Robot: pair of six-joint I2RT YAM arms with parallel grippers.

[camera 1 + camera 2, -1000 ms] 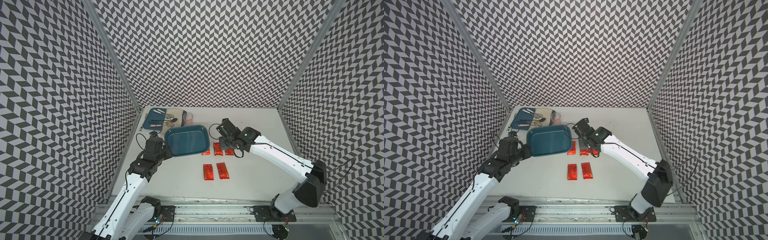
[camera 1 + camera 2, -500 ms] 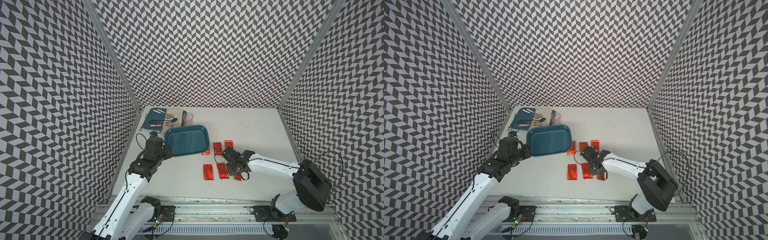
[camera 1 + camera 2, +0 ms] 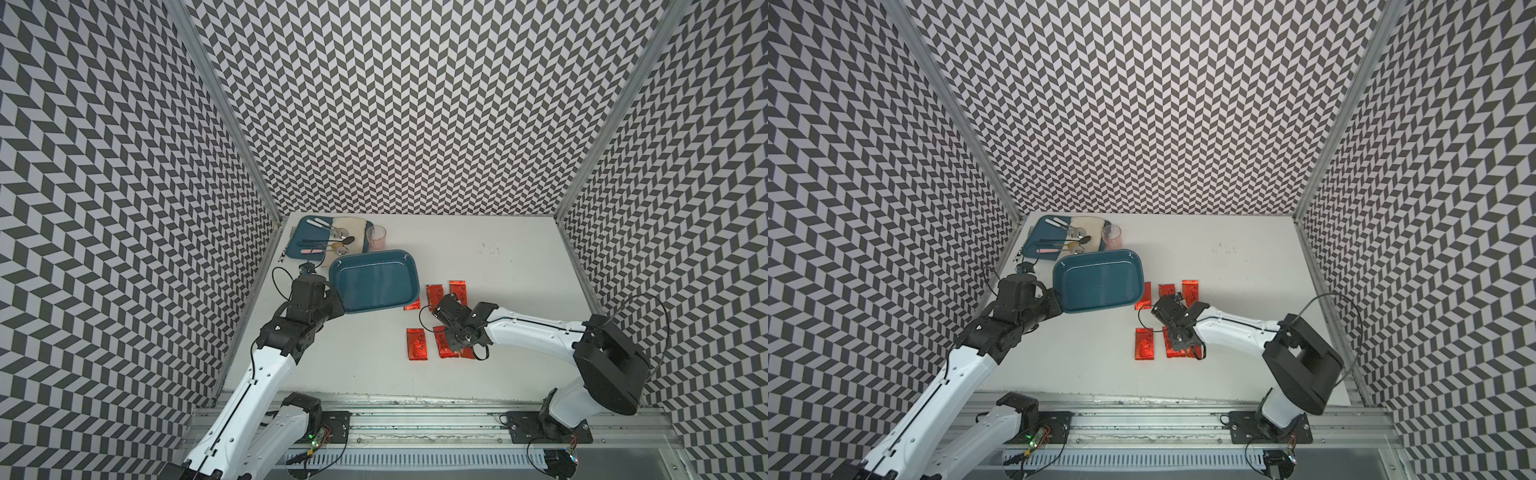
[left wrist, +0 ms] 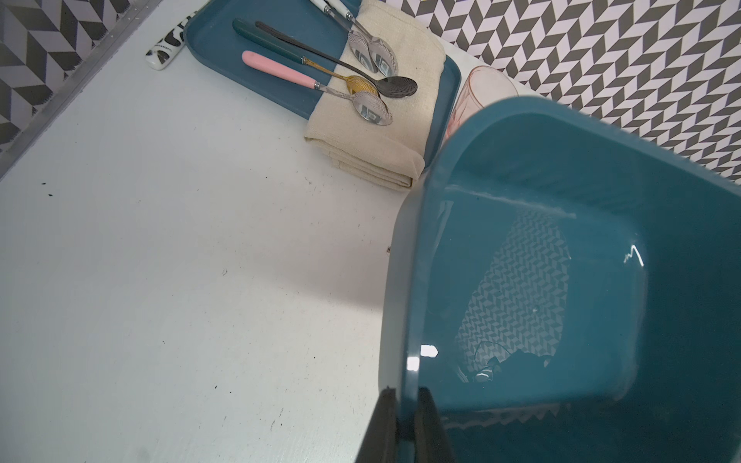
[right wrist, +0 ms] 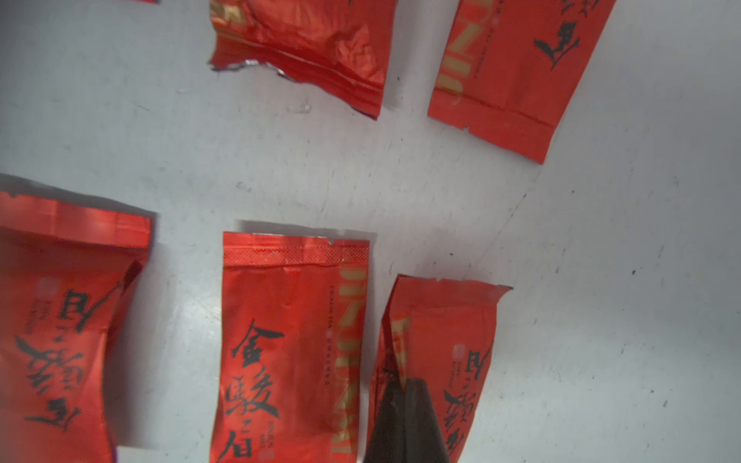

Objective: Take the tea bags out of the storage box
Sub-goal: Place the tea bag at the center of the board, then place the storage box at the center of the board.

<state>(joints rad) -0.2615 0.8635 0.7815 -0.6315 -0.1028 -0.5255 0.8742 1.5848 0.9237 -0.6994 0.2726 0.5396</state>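
Right wrist view: my right claw (image 5: 405, 405) is clenched on one tea bag (image 5: 441, 320), the rightmost of the near row, low over the worktop (image 5: 601, 240). Both top views show the other tea bags (image 3: 417, 344) lying flat, two beside it and three farther back. My left claw (image 4: 405, 413) grips the rim of the storage box (image 4: 521, 260), held tilted above the worktop, left of all six bags.

The white table (image 3: 498, 270) bears red tea bags (image 3: 417, 343), a blue tray (image 3: 296, 239) and a pink cup (image 3: 376, 237).
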